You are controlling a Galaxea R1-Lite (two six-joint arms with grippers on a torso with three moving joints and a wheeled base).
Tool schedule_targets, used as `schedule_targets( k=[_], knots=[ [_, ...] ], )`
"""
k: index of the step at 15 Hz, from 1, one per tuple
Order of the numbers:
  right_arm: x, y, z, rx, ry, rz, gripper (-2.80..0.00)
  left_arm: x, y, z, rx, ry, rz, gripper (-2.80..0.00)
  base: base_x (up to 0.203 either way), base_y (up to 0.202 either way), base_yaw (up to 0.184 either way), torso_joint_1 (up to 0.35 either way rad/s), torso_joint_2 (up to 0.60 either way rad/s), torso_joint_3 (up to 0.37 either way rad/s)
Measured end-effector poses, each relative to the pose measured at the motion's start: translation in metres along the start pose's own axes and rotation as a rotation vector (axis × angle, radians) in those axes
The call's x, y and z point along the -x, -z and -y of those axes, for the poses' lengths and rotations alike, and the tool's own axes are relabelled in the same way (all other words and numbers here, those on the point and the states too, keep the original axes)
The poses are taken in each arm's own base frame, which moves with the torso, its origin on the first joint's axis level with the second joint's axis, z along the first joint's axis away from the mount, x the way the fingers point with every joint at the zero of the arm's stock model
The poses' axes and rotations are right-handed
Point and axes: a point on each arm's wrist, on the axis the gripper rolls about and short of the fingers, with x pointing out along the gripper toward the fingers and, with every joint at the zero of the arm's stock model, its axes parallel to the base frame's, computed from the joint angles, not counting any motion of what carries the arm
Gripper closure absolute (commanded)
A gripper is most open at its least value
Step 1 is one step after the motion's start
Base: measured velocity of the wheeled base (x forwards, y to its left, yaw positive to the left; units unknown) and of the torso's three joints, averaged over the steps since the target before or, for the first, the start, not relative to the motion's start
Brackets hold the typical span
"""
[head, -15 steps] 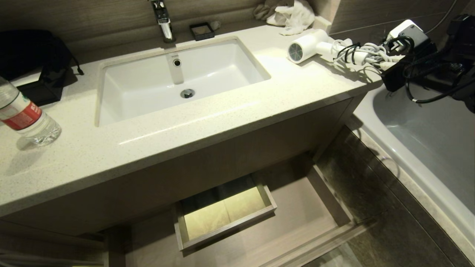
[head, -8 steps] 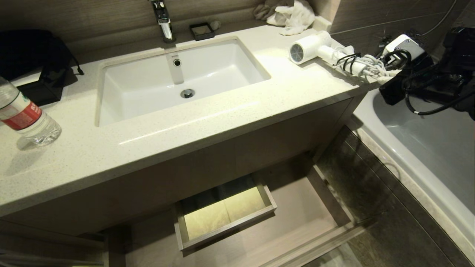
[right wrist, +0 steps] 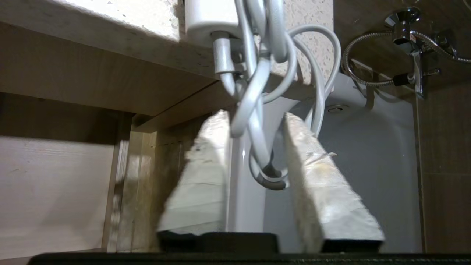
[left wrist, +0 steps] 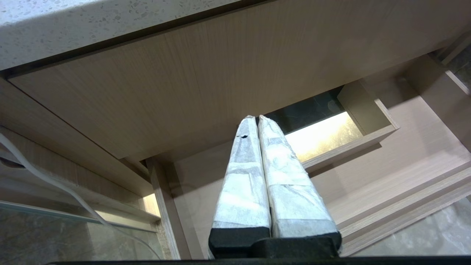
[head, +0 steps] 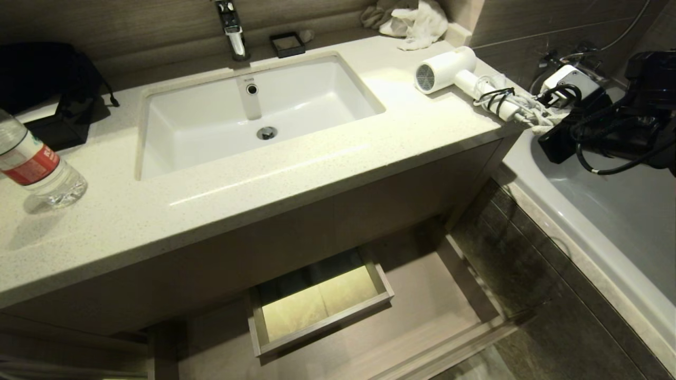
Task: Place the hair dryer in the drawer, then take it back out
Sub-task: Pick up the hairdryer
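The small white plastic hair dryer (head: 446,68) lies at the right edge of the speckled stone counter (head: 317,169), its cord bundle overhanging. The right gripper (right wrist: 254,125) is spread around the hanging cord loops, apparently letting go. The light-wood drawer (head: 322,309) stands open below, with free room. The left gripper (left wrist: 255,119) is pressed together, parked.

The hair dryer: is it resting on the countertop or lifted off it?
Touching. In the head view the hair dryer lies on its side on the countertop near the right edge, no gap beneath it; its cord trails over the edge.
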Motion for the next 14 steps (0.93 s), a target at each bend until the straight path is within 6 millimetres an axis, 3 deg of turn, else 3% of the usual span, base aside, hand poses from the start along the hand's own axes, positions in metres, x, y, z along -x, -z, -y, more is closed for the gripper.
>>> schedule_targets(
  k=[14],
  knots=[
    [-0.0035,0.002,-0.0044,0.028,-0.003,0.01,-2.8,0.0,0.0,0.0,0.0,0.0,0.0,0.0,0.0,0.0,0.0,0.0,0.0,0.0]
  ],
)
